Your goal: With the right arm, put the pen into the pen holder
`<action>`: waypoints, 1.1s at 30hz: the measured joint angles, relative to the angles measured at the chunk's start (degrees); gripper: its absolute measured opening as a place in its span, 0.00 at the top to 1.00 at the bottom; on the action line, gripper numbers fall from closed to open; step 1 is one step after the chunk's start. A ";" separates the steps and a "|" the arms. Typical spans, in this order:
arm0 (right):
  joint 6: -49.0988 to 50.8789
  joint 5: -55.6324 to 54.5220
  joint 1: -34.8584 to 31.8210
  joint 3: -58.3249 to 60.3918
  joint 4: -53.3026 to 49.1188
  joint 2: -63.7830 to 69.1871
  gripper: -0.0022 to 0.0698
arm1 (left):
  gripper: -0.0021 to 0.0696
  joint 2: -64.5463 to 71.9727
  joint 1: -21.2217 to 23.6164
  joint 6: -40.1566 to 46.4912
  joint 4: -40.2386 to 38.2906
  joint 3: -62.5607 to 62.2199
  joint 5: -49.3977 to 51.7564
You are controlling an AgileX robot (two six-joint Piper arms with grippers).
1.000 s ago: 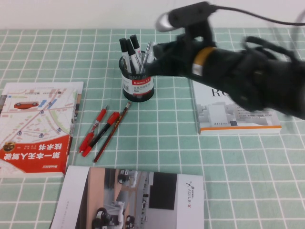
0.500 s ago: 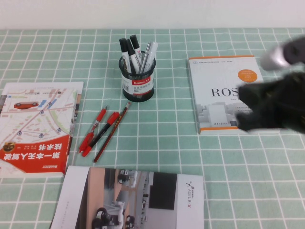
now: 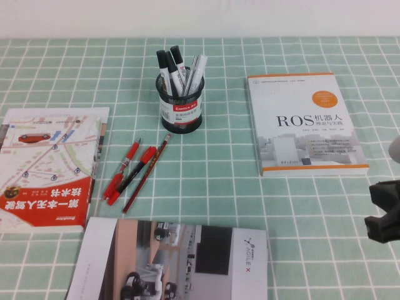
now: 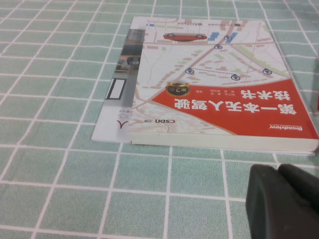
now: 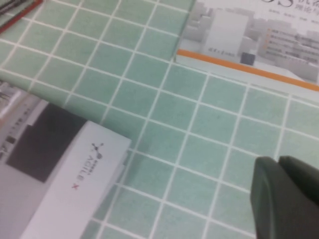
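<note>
Left of the frame, the left gripper (image 4: 286, 201) hovers low over the counter (image 3: 262, 200) beside the red-and-white map book (image 3: 47, 165); its jaws look pressed together and empty.

Centre, upper part of the high view: the pen holder (image 3: 180, 106) now stands unobstructed. The pen (image 3: 192, 70) stands in it, leaning right beside the black-capped white markers (image 3: 169, 69): slim, grey, faintly see-through, with a silvery clip. The red pens (image 3: 128, 172) lie untouched below and left of the cup.

A second ago the right arm reached over the cup; now only the right gripper (image 3: 384, 212) shows, at the lower right edge, jaws closed on nothing, below the ROS book (image 3: 303, 125). The placing looks done.
</note>
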 joint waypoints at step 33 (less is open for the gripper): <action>0.14 -17.20 -28.64 41.23 -0.46 -52.68 1.00 | 0.98 0.00 0.00 0.00 0.00 0.00 0.00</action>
